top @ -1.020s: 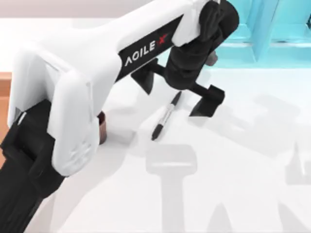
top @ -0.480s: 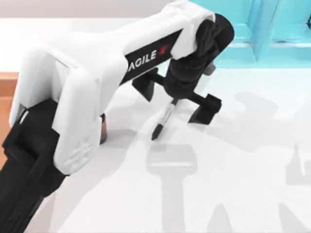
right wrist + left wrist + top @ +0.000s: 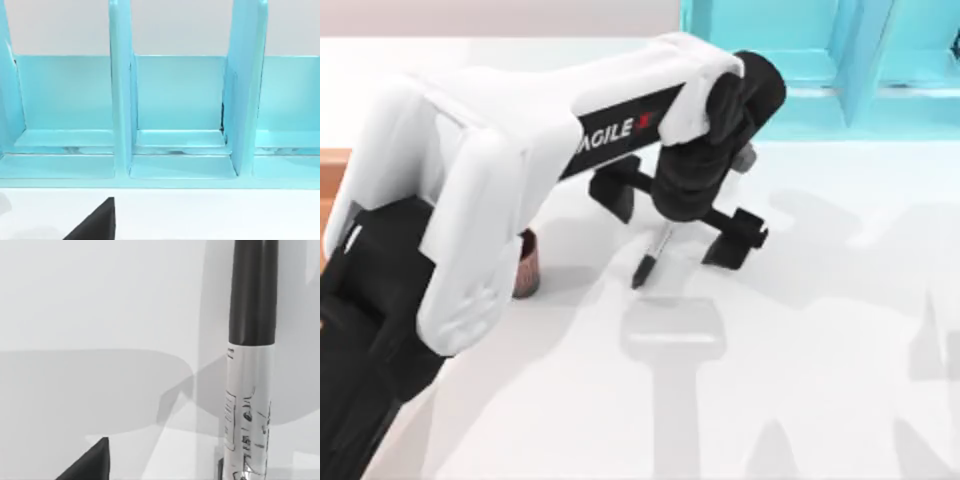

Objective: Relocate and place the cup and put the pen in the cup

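The pen (image 3: 647, 260) lies on the white table near the middle, and only its black lower end and a bit of grey barrel show from under my left wrist. My left gripper (image 3: 675, 218) hangs open just over it, with one finger on each side of the pen. The left wrist view shows the pen (image 3: 250, 370) close up, with a black section above a printed grey-white barrel, and one dark fingertip (image 3: 92, 462) well to its side. The reddish-brown cup (image 3: 527, 264) stands upright left of the pen, partly hidden by my left arm. My right arm is parked, facing the rack.
A turquoise rack (image 3: 840, 70) with upright dividers (image 3: 120, 100) stands along the back right of the table. A wooden tray (image 3: 328, 175) peeks in at the left edge. Open white table lies in front of and to the right of the pen.
My left gripper has come down and shifted slightly left over the pen, and now covers most of its upper length. The pen and cup have stayed put.
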Tool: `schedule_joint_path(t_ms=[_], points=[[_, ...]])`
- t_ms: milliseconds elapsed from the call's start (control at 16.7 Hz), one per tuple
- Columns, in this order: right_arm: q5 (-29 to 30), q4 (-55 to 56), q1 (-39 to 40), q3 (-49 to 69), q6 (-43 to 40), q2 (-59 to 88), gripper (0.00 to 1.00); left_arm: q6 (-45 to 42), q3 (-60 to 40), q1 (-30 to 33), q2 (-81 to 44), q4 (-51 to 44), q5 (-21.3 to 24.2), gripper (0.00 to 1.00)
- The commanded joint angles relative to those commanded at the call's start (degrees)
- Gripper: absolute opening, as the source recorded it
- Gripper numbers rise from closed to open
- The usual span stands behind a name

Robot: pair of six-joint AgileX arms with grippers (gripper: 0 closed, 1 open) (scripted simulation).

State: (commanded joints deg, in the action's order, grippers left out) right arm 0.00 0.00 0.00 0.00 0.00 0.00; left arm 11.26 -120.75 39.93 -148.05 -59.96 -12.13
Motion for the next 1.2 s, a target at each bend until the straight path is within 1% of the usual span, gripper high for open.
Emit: schedule_joint_path(t_ms=[120, 900, 960, 1200], points=[[0.0, 0.0, 0.0, 0.0, 0.0, 0.0, 1.0, 0.0, 0.0, 0.0, 0.0, 0.0, 0.0, 1.0], [0.0, 0.0, 0.0, 0.0, 0.0, 0.0, 1.0, 0.0, 0.0, 0.0, 0.0, 0.0, 0.0, 0.02], [0.0, 0.0, 0.0, 0.0, 0.0, 0.0, 1.0, 0.0, 0.0, 0.0, 0.0, 0.0, 0.0, 0.0], [0.0, 0.0, 0.0, 0.0, 0.0, 0.0, 1.0, 0.0, 0.0, 0.0, 0.0, 0.0, 0.0, 0.0]])
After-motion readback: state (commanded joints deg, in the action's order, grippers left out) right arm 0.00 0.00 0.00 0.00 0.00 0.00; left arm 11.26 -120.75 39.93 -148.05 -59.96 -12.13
